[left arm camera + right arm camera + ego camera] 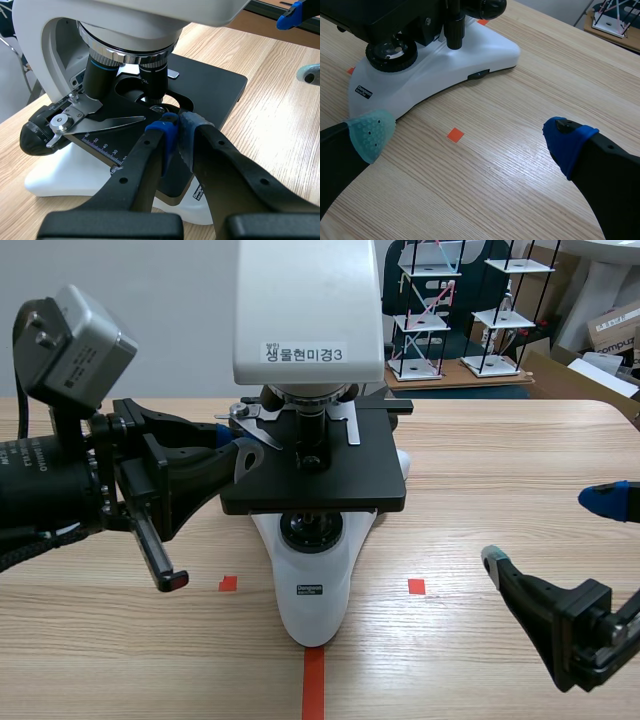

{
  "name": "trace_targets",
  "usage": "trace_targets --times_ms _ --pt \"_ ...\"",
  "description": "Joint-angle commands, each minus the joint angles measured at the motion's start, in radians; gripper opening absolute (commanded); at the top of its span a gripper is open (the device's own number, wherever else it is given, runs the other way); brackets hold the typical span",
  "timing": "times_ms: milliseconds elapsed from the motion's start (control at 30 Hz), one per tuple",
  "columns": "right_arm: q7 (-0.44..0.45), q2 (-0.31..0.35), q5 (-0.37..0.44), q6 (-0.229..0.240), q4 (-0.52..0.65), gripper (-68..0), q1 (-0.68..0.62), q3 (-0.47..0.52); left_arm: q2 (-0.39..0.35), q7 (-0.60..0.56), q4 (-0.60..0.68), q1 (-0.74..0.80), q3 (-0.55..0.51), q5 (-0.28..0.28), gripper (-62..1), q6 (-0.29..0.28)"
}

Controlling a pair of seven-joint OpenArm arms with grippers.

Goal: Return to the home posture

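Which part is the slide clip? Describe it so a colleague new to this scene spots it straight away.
Find the white microscope mid-table, then its black stage. The slide clip lies on the stage just beside the shut left tool; unlike the short straight strip beyond the objective lenses, it tapers to a sharp point.

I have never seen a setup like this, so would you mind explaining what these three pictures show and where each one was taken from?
They show a two-armed robot at a wooden table. The wide picture comes from a camera between the arms. The other two come from a camera on each wrist, looking past that arm's two-fingered gripper. A white microscope stands on the table, near small orange-red tape marks. The left gripper is at the edge of the microscope's black stage, fingers closed together, with nothing visible between them. The right gripper is open above the table beside the microscope and holds nothing.
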Motion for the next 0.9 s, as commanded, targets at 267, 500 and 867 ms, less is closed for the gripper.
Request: trace_targets --times_ms 267,500,867 --pt "0.011 0.008 -0.002 0.001 0.013 0.4 -0.002 0.003 0.003 -0.014 0.013 0.000 0.007 -0.014 -56.7 -0.002" --pt "0.011 0.008 -0.005 0.001 0.013 0.4 -0.002 0.003 0.003 -0.014 0.013 0.002 0.007 -0.014 -56.7 -0.001" --pt "-0.015 0.008 -0.005 0.001 0.013 0.4 -0.002 0.003 0.002 -0.165 0.018 0.192 -0.121 -0.014 -33.6 -0.001"
